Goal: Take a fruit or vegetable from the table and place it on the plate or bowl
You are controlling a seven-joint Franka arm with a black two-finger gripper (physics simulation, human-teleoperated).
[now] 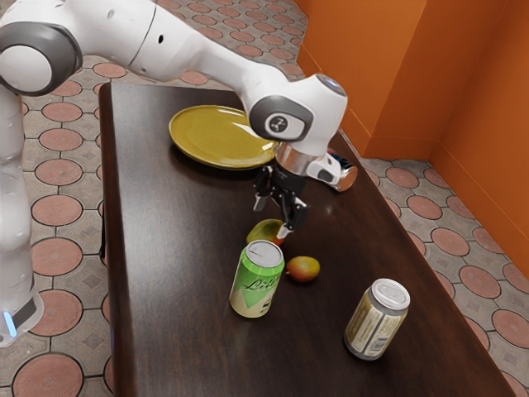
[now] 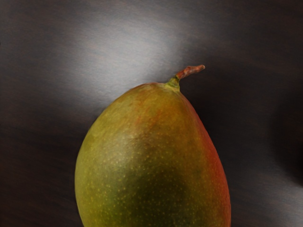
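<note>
A green-and-red mango (image 1: 265, 229) lies on the dark wooden table (image 1: 173, 248), just behind a green soda can (image 1: 257, 279). In the wrist view the same mango (image 2: 151, 161) looms close under my hand, its stem pointing away. My gripper (image 1: 277, 217) hangs directly over it, open, with the fingertips (image 1: 291, 225) down near the fruit's top and nothing held. A second, smaller mango (image 1: 303, 268) rests to the exterior view's right of the can. The yellow plate (image 1: 221, 136) sits farther back on the table, behind the arm.
A beige can (image 1: 377, 318) stands near the front right of the table. The green can stands very close to the mango under my hand. Orange walls (image 1: 430, 74) rise at the exterior view's right, and the table edge runs along the left.
</note>
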